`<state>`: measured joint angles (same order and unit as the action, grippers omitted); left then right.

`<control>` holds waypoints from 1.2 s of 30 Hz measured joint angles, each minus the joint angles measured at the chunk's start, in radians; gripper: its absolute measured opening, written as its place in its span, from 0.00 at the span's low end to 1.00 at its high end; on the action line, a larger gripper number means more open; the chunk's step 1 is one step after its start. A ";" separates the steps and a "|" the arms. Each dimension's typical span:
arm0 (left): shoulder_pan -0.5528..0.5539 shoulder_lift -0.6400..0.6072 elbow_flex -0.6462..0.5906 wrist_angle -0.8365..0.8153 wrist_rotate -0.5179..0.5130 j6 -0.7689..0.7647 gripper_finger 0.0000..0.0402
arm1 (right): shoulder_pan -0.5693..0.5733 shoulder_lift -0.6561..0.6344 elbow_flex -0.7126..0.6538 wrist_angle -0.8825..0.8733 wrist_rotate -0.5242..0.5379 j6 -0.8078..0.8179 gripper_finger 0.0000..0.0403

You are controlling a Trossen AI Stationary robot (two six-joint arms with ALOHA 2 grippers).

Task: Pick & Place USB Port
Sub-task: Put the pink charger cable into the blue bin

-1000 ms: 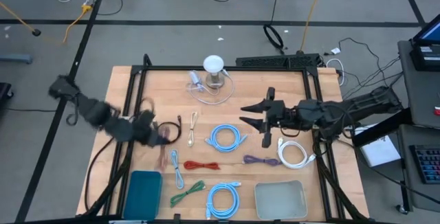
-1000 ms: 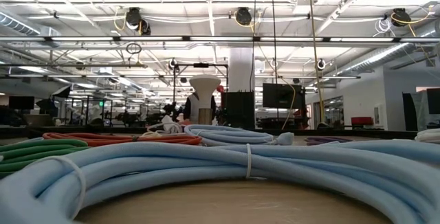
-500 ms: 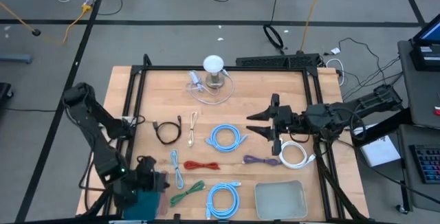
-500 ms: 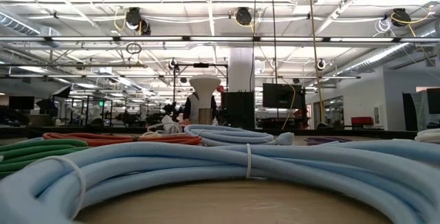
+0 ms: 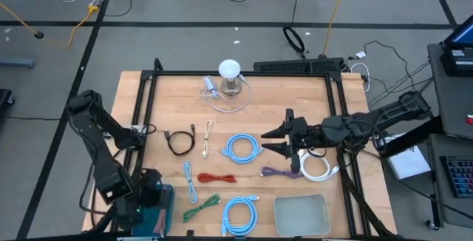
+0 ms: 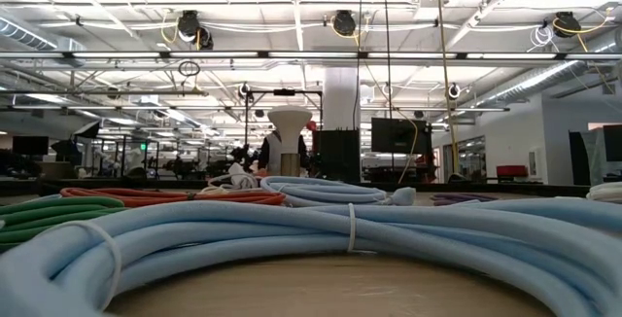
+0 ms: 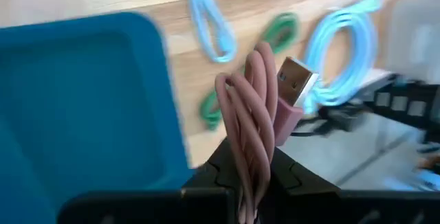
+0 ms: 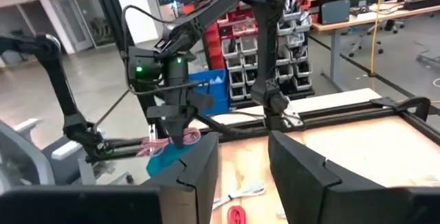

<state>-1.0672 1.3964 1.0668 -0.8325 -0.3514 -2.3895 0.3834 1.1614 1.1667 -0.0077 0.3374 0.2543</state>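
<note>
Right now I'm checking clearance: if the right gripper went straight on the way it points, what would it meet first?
Probably the left arm, across the table from the right gripper; the coiled light-blue cable lies well below its path.

High view: mounted overhead, facing straight down; takes in the whole wooden table [image 5: 259, 115], both arms and the surrounding floor.

Low view: set at table-top height, facing level across the table into the room; sits very close to a light blue cable coil [image 6: 321, 229], which fills the lower frame. Same coil seen from above at the table's near edge [image 5: 239, 215].

Left wrist view: looks down from close above the blue tray [image 7: 75, 107], also seen in the high view [image 5: 164, 197].

Right wrist view: faces level across the table toward the left arm [image 8: 172, 66] and the room beyond it.
</note>
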 joint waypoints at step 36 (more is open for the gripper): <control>-0.042 0.103 0.000 -0.114 0.172 -0.047 0.15 | 0.018 -0.003 0.000 0.003 -0.002 0.014 0.29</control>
<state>-1.1088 1.4990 1.0664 -0.9466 -0.1798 -2.4367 0.4015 1.1587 1.1667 -0.0049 0.3354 0.2684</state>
